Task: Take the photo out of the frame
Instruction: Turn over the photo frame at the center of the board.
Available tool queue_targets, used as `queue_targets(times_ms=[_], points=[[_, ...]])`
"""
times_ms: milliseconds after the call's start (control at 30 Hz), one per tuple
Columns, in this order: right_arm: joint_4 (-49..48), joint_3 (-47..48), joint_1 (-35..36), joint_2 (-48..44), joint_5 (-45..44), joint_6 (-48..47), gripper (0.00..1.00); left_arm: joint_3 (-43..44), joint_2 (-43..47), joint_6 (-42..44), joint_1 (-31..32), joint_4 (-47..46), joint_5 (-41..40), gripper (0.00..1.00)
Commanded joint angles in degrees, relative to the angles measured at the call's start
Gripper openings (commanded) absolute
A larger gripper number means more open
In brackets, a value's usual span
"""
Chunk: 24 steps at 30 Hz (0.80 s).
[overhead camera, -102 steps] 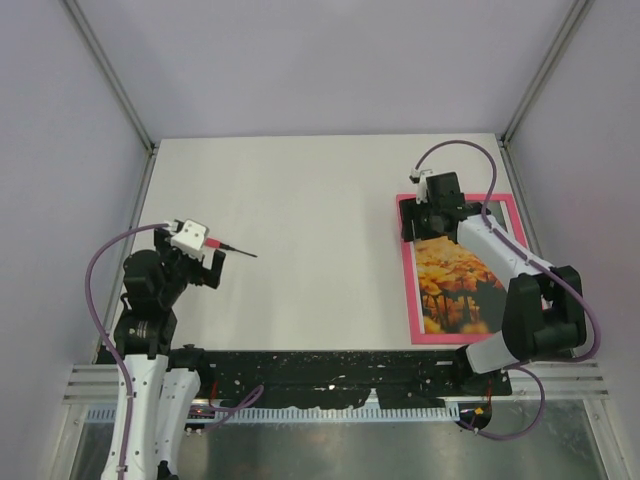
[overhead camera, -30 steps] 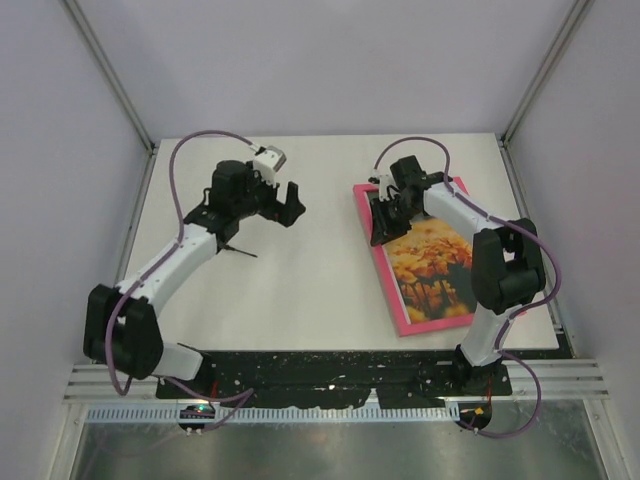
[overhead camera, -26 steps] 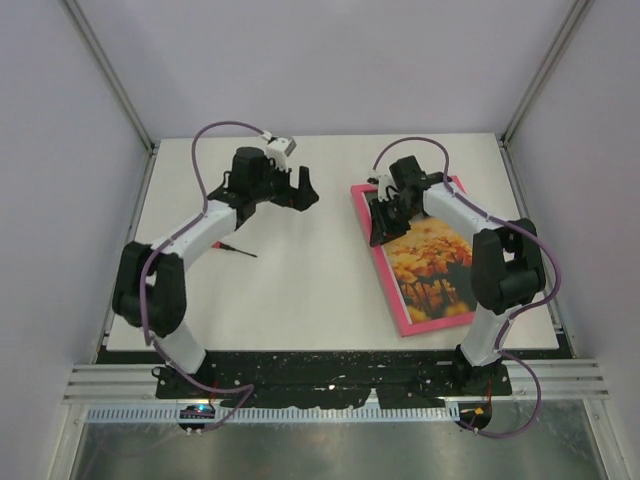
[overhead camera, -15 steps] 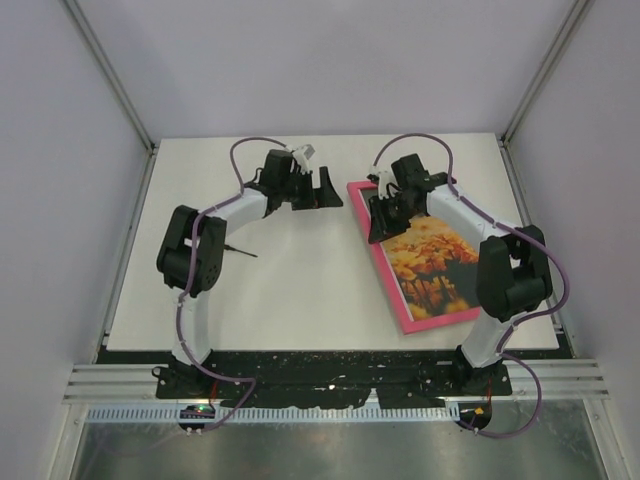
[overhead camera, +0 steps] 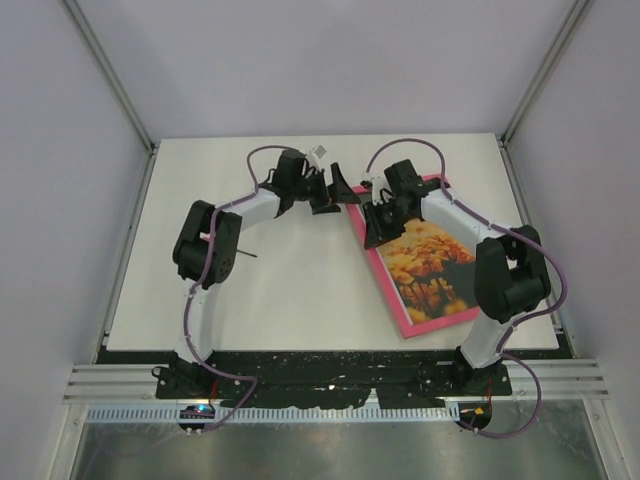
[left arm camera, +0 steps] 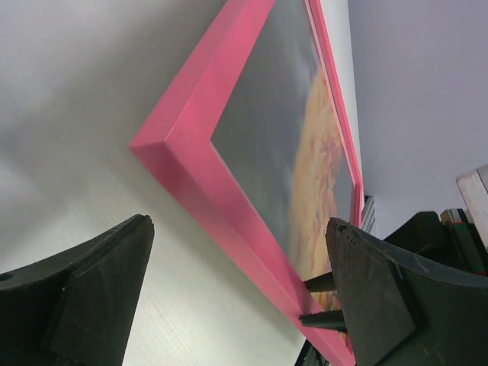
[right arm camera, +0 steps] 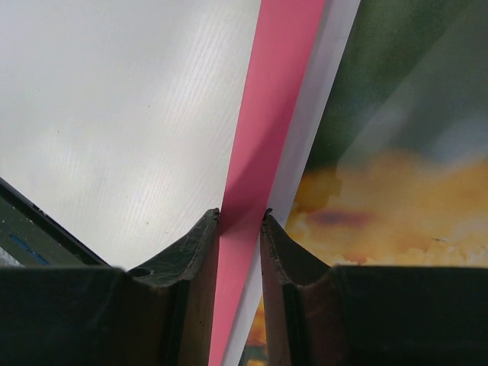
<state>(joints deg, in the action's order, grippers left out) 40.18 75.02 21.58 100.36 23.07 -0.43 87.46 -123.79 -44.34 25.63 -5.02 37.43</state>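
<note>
The white table [overhead camera: 300,290] fills most of what I can see, and both arms reach out across it towards the far middle. On its right half lies the pink frame [left arm camera: 206,76], turned askew so that its far left corner points at the left arm. The photo [overhead camera: 435,270] of orange-yellow flowers sits inside the frame, with a dark part towards the near right corner.

The right gripper [right arm camera: 241,217] is at the frame's left edge, near that far corner. Its fingers are drawn in narrow and pinch the pink strip between them. The left gripper [left arm camera: 238,225] hangs just beside the same corner. Its fingers are spread wide, one on each side of the corner, and they hold nothing.
</note>
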Motion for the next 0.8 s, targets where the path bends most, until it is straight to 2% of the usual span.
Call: queue_targets(times_ms=[0, 167, 300, 433, 500, 600, 767], points=[[-3.97, 0.83, 1.88, -4.38, 2.07, -1.59, 0.08, 4.91, -3.73, -4.52, 1.53, -5.61, 5.28, 1.0], [-5.02, -1.54, 3.38, -6.66, 1.89, -2.74, 0.08, 8.42, -6.2, -5.67, 1.62, -4.92, 6.6, 1.0], [-5.82, -2.51, 3.82, -8.07, 0.66, -3.0, 0.08, 7.29, -5.94, -6.2, 1.79, -6.05, 7.04, 0.98], [-7.05, -3.74, 3.82, -8.07, -2.06, -3.44, 0.08, 4.92, -4.36, -7.17, 1.79, -7.46, 7.31, 0.83], [-8.01, -4.62, 3.82, -7.98, -3.55, -3.53, 0.08, 3.86, -3.4, -7.52, 1.79, -7.38, 7.22, 0.69], [-9.15, -5.59, 3.82, -8.07, -5.66, -3.88, 0.08, 2.46, -1.73, -7.69, 1.79, -7.73, 6.96, 0.56], [-9.86, -6.47, 3.9, -8.86, -7.86, -4.58, 0.08, 1.14, -0.23, -8.92, 1.79, -7.55, 6.6, 0.49]])
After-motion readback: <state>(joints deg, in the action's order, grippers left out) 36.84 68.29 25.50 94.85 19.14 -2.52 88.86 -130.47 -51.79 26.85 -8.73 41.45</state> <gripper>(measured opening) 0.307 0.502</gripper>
